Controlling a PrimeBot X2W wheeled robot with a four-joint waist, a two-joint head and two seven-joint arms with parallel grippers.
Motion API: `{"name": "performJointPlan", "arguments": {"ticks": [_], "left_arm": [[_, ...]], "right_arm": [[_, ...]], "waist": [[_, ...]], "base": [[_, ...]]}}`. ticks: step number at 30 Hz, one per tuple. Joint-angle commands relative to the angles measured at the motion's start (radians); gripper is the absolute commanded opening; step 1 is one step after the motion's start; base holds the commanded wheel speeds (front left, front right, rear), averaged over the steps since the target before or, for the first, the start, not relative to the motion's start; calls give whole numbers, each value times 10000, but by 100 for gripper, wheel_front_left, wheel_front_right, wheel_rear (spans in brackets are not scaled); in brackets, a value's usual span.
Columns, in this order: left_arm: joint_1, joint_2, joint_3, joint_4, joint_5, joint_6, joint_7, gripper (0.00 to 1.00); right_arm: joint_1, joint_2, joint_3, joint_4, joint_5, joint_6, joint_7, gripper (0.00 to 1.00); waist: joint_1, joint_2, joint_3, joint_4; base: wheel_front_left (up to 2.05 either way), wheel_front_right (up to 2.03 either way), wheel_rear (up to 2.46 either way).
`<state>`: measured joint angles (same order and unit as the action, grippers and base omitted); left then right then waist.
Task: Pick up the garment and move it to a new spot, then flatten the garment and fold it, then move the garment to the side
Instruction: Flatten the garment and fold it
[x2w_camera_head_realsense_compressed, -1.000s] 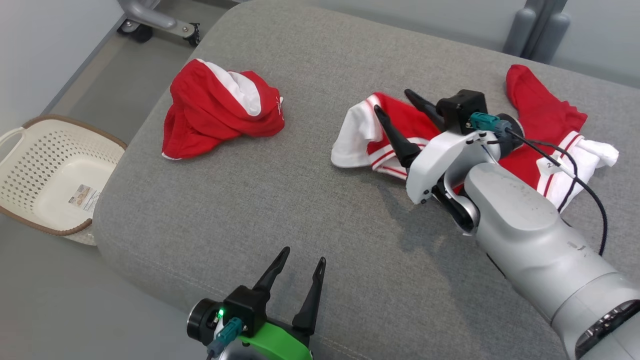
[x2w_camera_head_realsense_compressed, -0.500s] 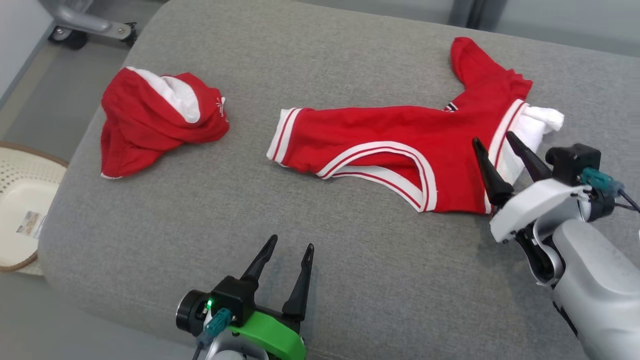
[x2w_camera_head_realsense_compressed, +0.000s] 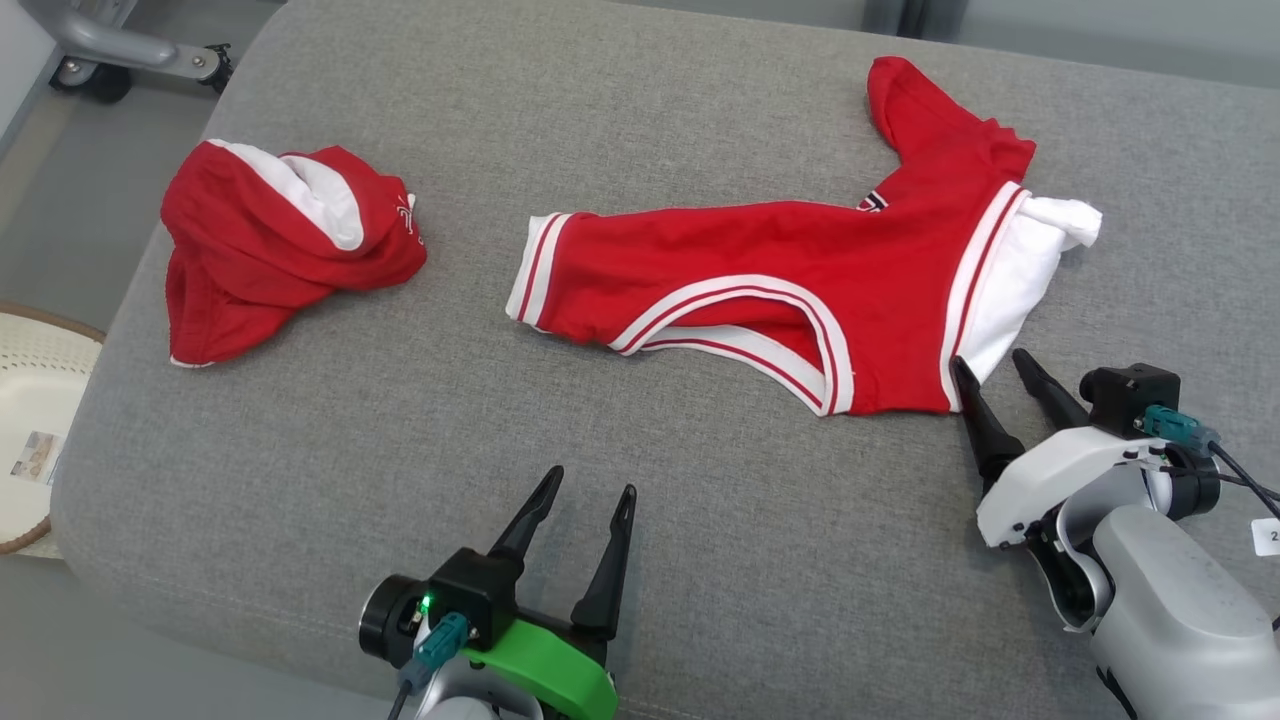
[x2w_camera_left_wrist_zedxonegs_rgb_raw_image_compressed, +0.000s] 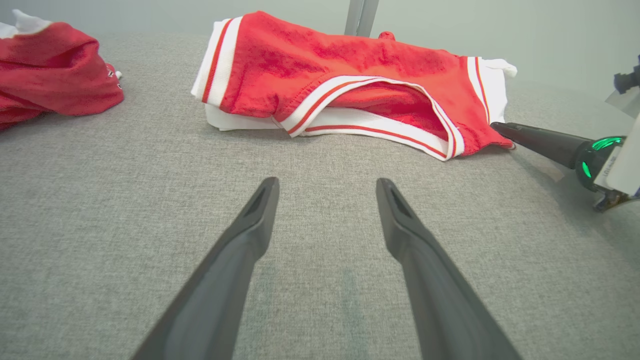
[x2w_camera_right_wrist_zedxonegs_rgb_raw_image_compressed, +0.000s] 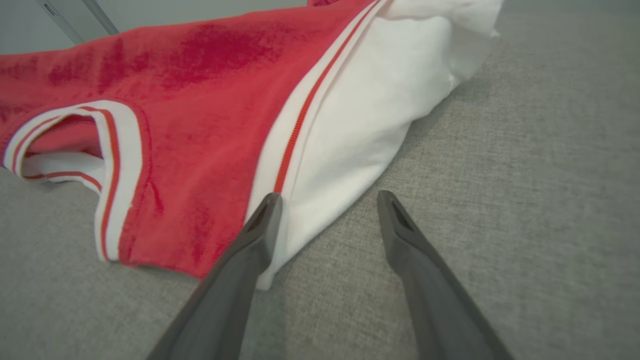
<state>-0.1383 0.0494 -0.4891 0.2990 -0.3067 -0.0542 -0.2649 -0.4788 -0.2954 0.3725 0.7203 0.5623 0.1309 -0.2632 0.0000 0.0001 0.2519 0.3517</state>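
1. The left gripper (x2w_camera_head_realsense_compressed: 590, 482) sits low at the near edge of the scene, a little left of centre. Its two dark fingers point toward the far side, and the jaws stand wide apart over bare fabric, holding nothing.
2. The right gripper (x2w_camera_head_realsense_compressed: 990, 358) is at the near right on a pale grey forearm (x2w_camera_head_realsense_compressed: 1170, 620), angled far and slightly left. Its jaws are also spread wide and grip nothing.
3. In the right wrist view, the left finger's tip overlaps the near hem where the red panel meets the white one. Whether it touches the cloth cannot be told. The right finger is over bare cushion just beside the white part.
4. The garment (x2w_camera_head_realsense_compressed: 760, 260), red with white-and-red striped trim, lies stretched out across the centre and right of the cushion (x2w_camera_head_realsense_compressed: 640, 120). One red part reaches toward the far right, and a white part bunches at the right end.
5. A second garment (x2w_camera_head_realsense_compressed: 270, 250), red with white lining, lies crumpled at the far left of the cushion, well apart from the first.
6. The cushion is grey woven fabric with a rounded near-left corner.
7. A pale perforated basket (x2w_camera_head_realsense_compressed: 30, 420) stands on the floor (x2w_camera_head_realsense_compressed: 60, 170) left of the cushion, and a grey wheeled base (x2w_camera_head_realsense_compressed: 100, 50) is in the far left corner.
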Motion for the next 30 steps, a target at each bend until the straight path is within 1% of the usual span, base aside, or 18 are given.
{"name": "performJointPlan", "arguments": {"ticks": [1,2,3,4,6,9,13,15,21,22,26,30], "left_arm": [[-33,22,21,21,20,-21,7,100],[-33,22,31,16,7,7,7,100],[-32,22,42,11,-3,11,7,100],[-26,22,48,15,3,5,7,100],[-21,22,54,33,18,-19,7,100],[34,22,130,67,63,-62,7,100],[168,22,262,125,201,-153,7,100],[251,22,332,178,271,-194,7,100],[535,24,601,347,456,-368,7,100],[535,24,601,347,456,-368,7,100],[761,25,775,445,491,-462,7,100],[986,24,891,509,506,-524,7,100]], "right_arm": [[-17,21,87,90,83,-3,-20,75],[-55,45,184,121,133,-3,-9,59],[-74,62,303,177,192,-3,-8,35],[-93,67,414,237,240,-2,-2,0],[-159,71,680,311,376,-2,0,0],[-263,54,917,27,506,0,-2,0],[-37,95,1138,-778,631,0,-14,0],[124,121,1081,-1350,648,-2,-15,0],[747,303,221,-3088,223,-2,-18,0],[747,303,221,-3088,223,-2,-18,0],[1120,378,-456,-3998,-48,-2,-25,0],[1433,133,-1264,-4237,-302,-3,-25,0]], "waist": [[0,-1,59,105],[0,-1,70,128],[0,-1,74,149],[0,-1,71,160],[0,-1,54,163],[0,-1,-56,69],[0,-1,-360,-196],[0,-1,-562,-385],[0,-1,-1313,-1042],[0,-1,-1313,-1042],[0,-1,-1801,-1443],[0,-1,-2098,-1769]], "base": [[0,0,0],[0,0,0],[0,0,0],[0,0,0],[0,0,0],[0,0,0],[0,0,0],[0,0,0],[0,0,0],[0,0,0],[0,0,0],[0,0,0]]}}
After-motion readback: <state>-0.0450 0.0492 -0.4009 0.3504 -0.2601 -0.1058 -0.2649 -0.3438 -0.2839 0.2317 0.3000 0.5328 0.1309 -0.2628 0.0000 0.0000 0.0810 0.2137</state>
